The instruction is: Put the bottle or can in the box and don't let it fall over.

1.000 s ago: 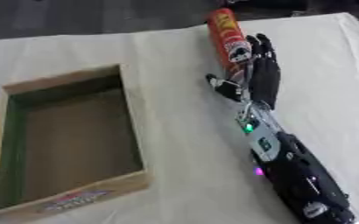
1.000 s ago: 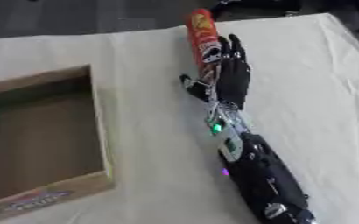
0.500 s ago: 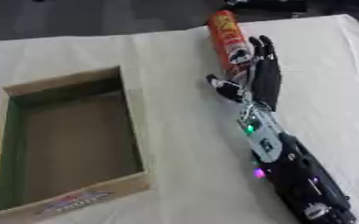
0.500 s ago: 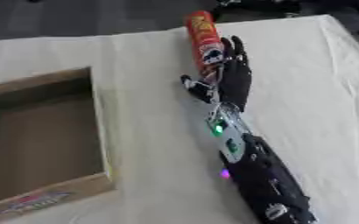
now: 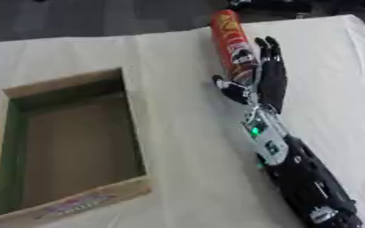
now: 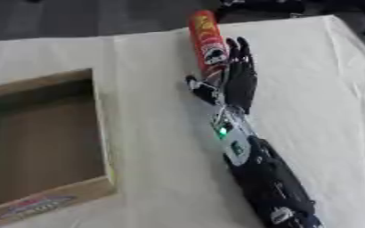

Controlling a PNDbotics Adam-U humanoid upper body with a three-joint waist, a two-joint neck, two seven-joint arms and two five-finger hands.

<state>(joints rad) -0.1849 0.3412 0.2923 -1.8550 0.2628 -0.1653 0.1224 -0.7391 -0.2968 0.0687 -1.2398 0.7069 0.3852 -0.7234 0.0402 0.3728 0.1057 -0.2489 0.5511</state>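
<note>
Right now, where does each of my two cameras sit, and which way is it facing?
Left eye view: head camera looking down at the cream cloth-covered table, the whole open wooden box at left; the black right arm enters from the lower right.
Right eye view: same head, set slightly to the right, so the box is cut off at the left edge.
Both show the right hand, fingers straight, beside the tall red cylindrical can. The left hand shows in neither.

Blk arm (image 5: pixel 306 178), silver wrist, grn LED
</note>
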